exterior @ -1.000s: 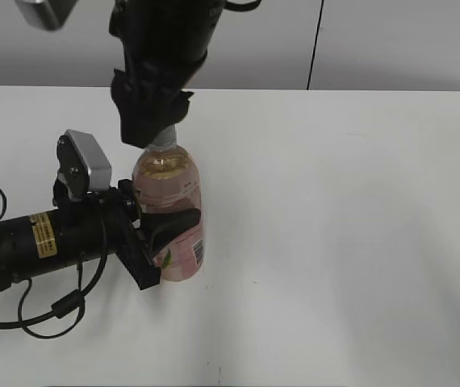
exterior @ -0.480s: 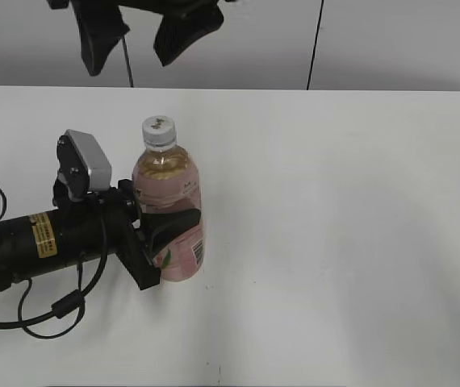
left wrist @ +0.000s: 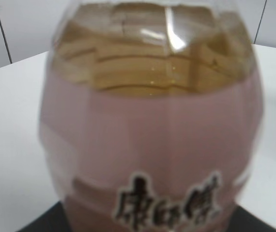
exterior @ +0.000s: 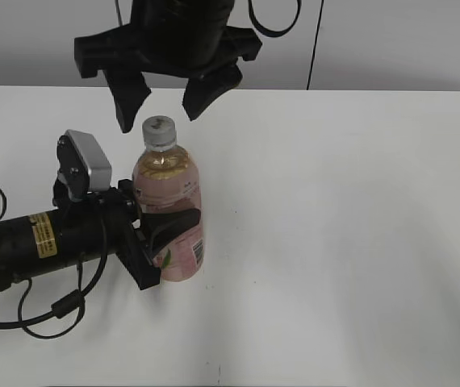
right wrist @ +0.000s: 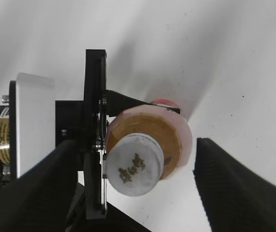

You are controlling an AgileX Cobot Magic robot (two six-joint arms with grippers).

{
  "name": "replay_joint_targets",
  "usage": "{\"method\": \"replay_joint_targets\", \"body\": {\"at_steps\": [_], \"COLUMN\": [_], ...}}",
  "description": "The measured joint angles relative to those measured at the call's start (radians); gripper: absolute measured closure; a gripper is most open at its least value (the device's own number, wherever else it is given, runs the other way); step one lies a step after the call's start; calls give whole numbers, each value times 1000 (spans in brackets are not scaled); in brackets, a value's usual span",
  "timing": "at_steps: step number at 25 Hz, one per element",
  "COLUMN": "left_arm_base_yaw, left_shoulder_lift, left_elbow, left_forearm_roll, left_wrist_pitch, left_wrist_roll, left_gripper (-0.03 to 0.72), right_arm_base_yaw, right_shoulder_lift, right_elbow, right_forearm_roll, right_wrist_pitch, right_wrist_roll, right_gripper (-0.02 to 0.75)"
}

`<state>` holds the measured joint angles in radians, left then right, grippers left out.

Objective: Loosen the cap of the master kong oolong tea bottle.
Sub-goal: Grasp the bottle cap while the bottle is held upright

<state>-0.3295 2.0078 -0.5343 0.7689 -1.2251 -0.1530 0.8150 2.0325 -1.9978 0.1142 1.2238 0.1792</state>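
- Master kong oolong tea bottle (exterior: 169, 211) upright on white table (exterior: 343, 226), left of centre; nearly full, so likely weighty and steady.
- Left gripper (exterior: 165, 230) clamped around labelled midsection; thin plastic wall, probably gives if squeezed hard.
- Right gripper (exterior: 157, 103) spread wide, hovering just above cap (exterior: 158, 131), touching nothing.
- Cap small, stiff, likely ribbed at rim; best taken by its sides, squarely from above.

Bright even light, soft shadows on the table (exterior: 359, 242); left wrist view blurred.
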Motion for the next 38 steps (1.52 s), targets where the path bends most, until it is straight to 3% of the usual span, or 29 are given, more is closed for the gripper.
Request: {"method": "replay_joint_targets", "body": {"at_steps": [9,16,18,20,21,25,33,38], "left_arm_base_yaw": [0,0,0,0,0,0,0,0], "left_shoulder_lift": [0,0,0,0,0,0,0,0], "left_elbow": [0,0,0,0,0,0,0,0], "left_forearm_roll": [0,0,0,0,-1,0,1,1], "left_wrist_pitch": [0,0,0,0,0,0,0,0], "left_wrist_roll": [0,0,0,0,0,0,1,3], "left_gripper": [410,412,412,412,412,412,412,412], "right_arm_base_yaw": [0,0,0,0,0,0,0,0], "right_shoulder_lift": [0,0,0,0,0,0,0,0], "right_elbow": [9,37,37,37,37,37,37,37], "right_forearm_roll": [5,18,17,15,15,15,13,12], "right_wrist_pitch": [0,0,0,0,0,0,-1,0], "right_wrist_roll": [7,7,4,-31,-60,-297,-1181,-1316], "right_gripper": [270,293,345,455,465,465,465,465]}}
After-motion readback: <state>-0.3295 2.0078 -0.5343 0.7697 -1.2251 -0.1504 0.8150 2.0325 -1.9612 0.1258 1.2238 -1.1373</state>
